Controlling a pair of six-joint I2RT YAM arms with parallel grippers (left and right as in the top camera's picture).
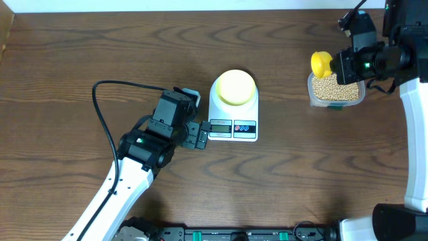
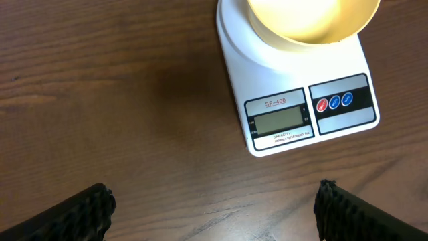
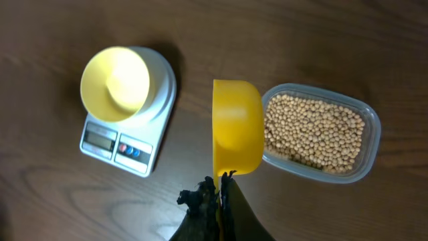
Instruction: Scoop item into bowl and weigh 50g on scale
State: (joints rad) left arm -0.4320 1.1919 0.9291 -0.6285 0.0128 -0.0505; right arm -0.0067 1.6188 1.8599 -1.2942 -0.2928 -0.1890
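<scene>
My left gripper [image 1: 199,136] sits at centre frame in the overhead view, just beside the left front corner of the scale [image 1: 232,128]. Its jaws are spread wide and grip nothing. From my left wrist, the two dark fingertips [image 2: 87,211] sit in the bottom corners with bare table [image 2: 134,100] between them.

The pale-yellow bowl [image 1: 235,88] sits on the scale's platform, at the middle of the overhead view.

My right gripper [image 3: 219,191] is at the upper right of the overhead view. Its jaws are pressed together on the handle of a bright yellow measuring spoon [image 3: 235,127]. The spoon's cup hangs at the left end of a clear tub [image 3: 371,144]; I cannot tell whether they touch. The beans [image 3: 314,134] fill that tub, well apart from the scale.
</scene>
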